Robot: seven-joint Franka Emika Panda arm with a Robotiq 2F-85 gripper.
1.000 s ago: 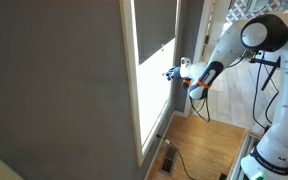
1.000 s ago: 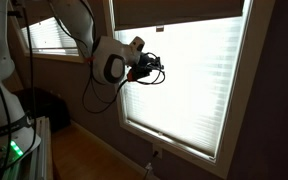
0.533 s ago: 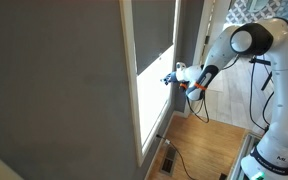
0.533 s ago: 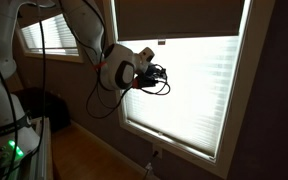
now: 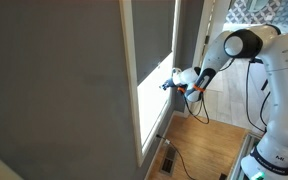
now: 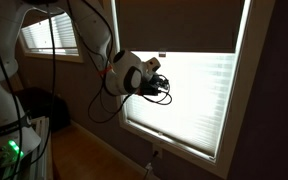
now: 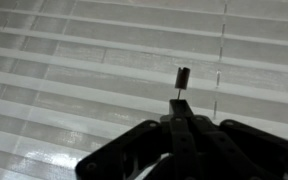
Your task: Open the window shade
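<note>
The dark-grey window shade point(image 6: 174, 25) covers the top part of the window inside the white frame; its straight bottom edge carries a small tab point(image 6: 162, 55). It also shows in an exterior view point(image 5: 152, 25). My gripper point(image 6: 162, 86) hangs just below that edge, close to the glass, and shows in both exterior views point(image 5: 170, 82). In the wrist view the fingers point(image 7: 181, 120) are shut together on a thin cord that ends in a small dark pull point(image 7: 182, 77).
White horizontal slats point(image 7: 64, 70) fill the bright window behind the glass. A broad grey wall panel point(image 5: 54, 90) stands beside the frame. Cables trail from the arm point(image 6: 104, 100). Wooden floor point(image 5: 204, 140) lies below, with a second window point(image 6: 49, 35) further along the wall.
The shade's bottom edge is lower than a second ago. My gripper has moved down and a little closer to the window along with it.
</note>
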